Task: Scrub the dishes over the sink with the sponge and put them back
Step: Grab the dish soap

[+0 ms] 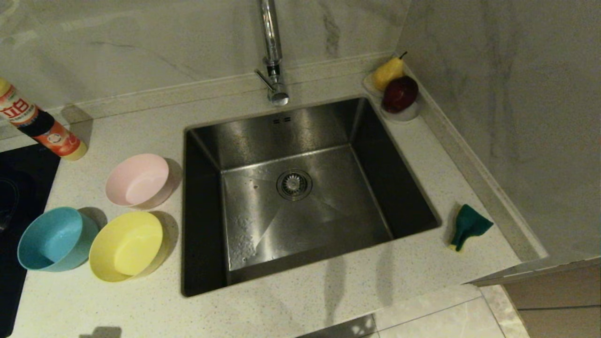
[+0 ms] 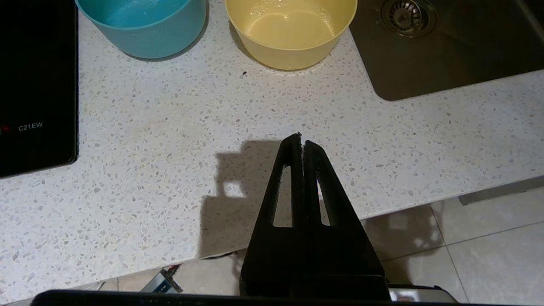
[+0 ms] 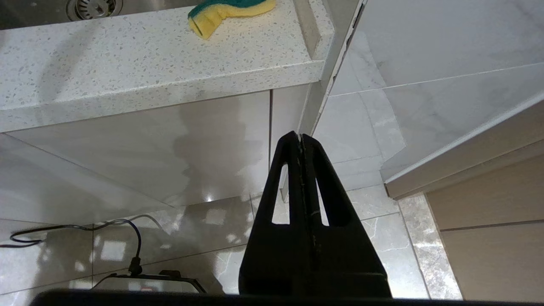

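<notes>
Left of the steel sink (image 1: 244,202) three bowls stand on the speckled counter: pale pink (image 1: 138,180), light blue (image 1: 54,239) and yellow (image 1: 127,246). The sponge (image 1: 467,226), yellow foam under a green layer, lies bent on the counter right of the sink. My left gripper (image 2: 301,139) is shut and empty, hanging over the counter's front edge, short of the yellow bowl (image 2: 291,32) and blue bowl (image 2: 144,25). My right gripper (image 3: 300,137) is shut and empty, held below and in front of the counter edge under the sponge (image 3: 229,12). Neither arm shows in the head view.
A chrome tap (image 1: 272,51) rises behind the sink. A small white dish (image 1: 399,112) with a pear and a dark red fruit sits at the back right corner. A detergent bottle (image 1: 40,124) and a black cooktop (image 1: 19,188) are at the left. A marble wall closes the right side.
</notes>
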Tool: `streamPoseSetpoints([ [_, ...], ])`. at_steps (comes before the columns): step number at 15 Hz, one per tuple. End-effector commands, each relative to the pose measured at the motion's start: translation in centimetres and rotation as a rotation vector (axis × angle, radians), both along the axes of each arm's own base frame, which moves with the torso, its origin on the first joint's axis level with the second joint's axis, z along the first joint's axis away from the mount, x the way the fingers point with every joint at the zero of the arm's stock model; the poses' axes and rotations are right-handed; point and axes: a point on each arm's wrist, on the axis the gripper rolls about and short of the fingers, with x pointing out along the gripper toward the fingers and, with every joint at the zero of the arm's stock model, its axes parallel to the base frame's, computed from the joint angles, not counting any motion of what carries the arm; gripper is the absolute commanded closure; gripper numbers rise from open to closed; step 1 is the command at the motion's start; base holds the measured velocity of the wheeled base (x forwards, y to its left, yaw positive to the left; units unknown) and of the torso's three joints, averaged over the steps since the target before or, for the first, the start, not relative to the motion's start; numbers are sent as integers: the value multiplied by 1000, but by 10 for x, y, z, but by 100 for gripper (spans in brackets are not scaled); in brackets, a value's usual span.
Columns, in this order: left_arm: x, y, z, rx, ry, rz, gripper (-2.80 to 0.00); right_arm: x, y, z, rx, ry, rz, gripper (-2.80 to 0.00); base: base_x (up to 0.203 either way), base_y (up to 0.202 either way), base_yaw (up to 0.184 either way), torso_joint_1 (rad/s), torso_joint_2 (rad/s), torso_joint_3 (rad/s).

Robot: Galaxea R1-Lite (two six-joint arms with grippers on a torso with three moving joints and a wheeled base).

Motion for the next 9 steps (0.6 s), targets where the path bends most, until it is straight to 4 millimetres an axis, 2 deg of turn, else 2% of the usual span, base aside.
streamPoseSetpoints([
  [1,0,0,0,0,2,0,0,0,0,0,1,-2,-2,0,0,0,0,0,0,0],
  [9,0,0,0,0,0,0,0,0,0,0,3,-1,-2,0,0,0,0,0,0,0],
])
